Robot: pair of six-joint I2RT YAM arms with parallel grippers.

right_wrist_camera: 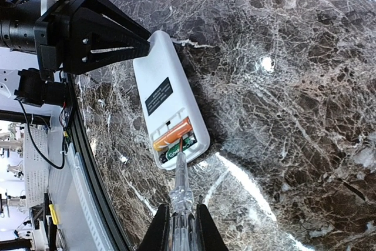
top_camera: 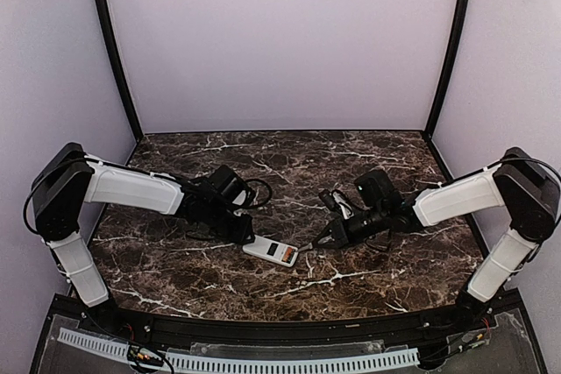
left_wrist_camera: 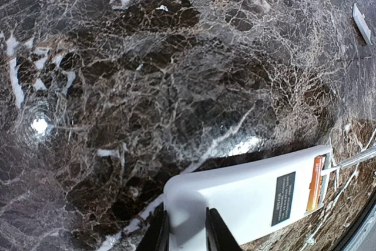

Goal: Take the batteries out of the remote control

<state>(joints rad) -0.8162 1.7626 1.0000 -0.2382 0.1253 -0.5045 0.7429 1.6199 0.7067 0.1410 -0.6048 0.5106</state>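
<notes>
Remote control (top_camera: 271, 251) lying back-up on the worktop (top_camera: 351, 164), near the front middle, battery bay uncovered and turned toward the right arm. Inside the bay, both batteries (right_wrist_camera: 174, 135) side by side: one in orange-red wrap, one in green, neither lifted out yet.

Left jaws pinching the remote's far end and holding it flat. Right jaws pressed together on a thin clear-handled pick (right_wrist_camera: 181, 189), its metal tip at the bay's open end, touching the green cell or just short of it; cannot tell which.

Likely troubles from here:
- Too steep a lever angle: tip skating off the round cell, scratching the plastic, or popping out with nothing moved.
- Too sharp a flick: a freed battery rolling away over the smooth stone, perhaps off the near edge.
- Too hard a push along the remote's length: body sliding out of the left pinch, given only a narrow hold on one end.

Probably stiff spring contacts, so a slow pry at the cell's end safer than a jab.

Worktop of dark brown marble pattern with white veins, glossy, lamp glare in spots. Small flat white plate (left_wrist_camera: 361, 23) well apart from the remote. All round, pale lilac walls (top_camera: 280, 41) and black corner posts (top_camera: 114, 50).
</notes>
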